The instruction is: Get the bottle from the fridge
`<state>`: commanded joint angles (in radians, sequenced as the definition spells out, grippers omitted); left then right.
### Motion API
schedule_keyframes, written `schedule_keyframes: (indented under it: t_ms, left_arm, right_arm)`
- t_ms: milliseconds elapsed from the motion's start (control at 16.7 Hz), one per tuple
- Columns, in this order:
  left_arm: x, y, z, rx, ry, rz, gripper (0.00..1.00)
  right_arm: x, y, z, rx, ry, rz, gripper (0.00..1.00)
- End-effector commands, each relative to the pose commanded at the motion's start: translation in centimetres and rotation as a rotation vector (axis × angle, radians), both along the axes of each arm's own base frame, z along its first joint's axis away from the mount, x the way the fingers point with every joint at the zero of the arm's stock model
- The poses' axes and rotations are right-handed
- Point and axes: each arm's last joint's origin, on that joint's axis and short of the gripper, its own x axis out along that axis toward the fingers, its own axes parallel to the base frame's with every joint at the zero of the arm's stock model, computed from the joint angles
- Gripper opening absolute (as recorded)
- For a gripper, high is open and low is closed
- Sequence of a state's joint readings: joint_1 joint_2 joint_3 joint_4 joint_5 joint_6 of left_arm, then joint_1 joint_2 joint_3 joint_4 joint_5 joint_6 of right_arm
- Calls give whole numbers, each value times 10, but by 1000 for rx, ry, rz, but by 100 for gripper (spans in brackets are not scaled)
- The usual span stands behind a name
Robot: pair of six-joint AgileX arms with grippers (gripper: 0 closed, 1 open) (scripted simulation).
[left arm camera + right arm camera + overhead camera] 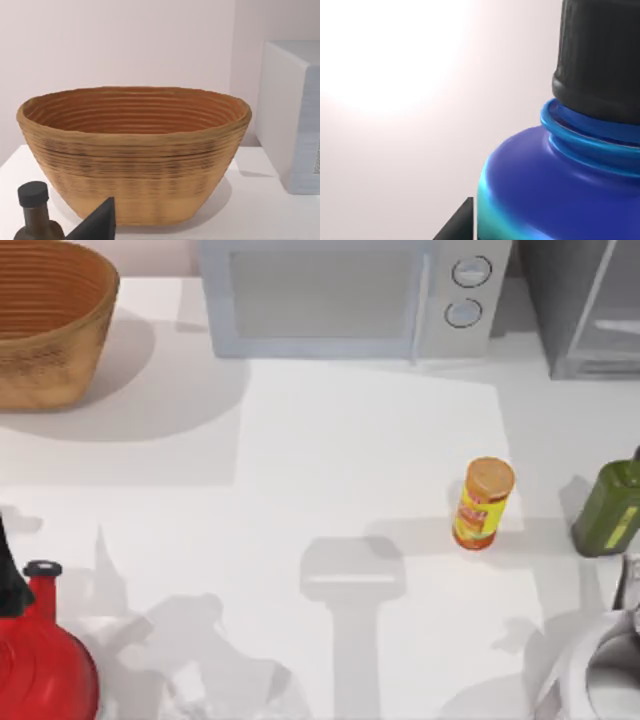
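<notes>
The bottle (560,180) looms very close in the right wrist view, with bright blue shoulders, a black cap and a teal edge. My right gripper (540,227) is shut on it, one dark finger (454,226) lying against its side, with pale wall behind. In the top view the right arm (595,670) is out of sight. The fridge (585,305), dark grey with a pale panel and a thin silver bar, stands at the back right. My left gripper (10,585) is parked at the left edge.
A woven basket (45,325) stands at the back left and a grey microwave (350,295) at the back centre. A yellow-and-red canister (483,505) and an olive-green bottle (610,505) stand at mid right. A red kettle (45,670) sits front left.
</notes>
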<state>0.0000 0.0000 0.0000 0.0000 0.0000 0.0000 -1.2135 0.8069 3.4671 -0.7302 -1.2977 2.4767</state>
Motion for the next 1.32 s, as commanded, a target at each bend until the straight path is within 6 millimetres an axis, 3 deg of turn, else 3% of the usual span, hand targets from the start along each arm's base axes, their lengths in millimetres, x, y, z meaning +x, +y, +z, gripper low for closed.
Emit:
schedule_keyframes:
  t_ms: [120, 240, 420, 600, 720, 900, 1320]
  left_arm:
    - [0, 0, 0, 0, 0, 0, 100]
    - [0, 0, 0, 0, 0, 0, 100]
    - [0, 0, 0, 0, 0, 0, 100]
    - [0, 0, 0, 0, 0, 0, 100]
    - [0, 0, 0, 0, 0, 0, 100]
    - [0, 0, 0, 0, 0, 0, 100]
    - [0, 0, 0, 0, 0, 0, 100]
  right_arm:
    - [35, 22, -59, -83, 39, -89, 0]
    - [72, 28, -120, -176, 65, -183, 0]
    - [122, 13, -204, -324, 85, -315, 0]
    - [157, -19, -266, -458, 94, -415, 0]
    - [171, -37, -292, -522, 98, -457, 0]
    - [180, -53, -311, -574, 101, -488, 0]
    - [180, -54, -314, -582, 99, -484, 0]
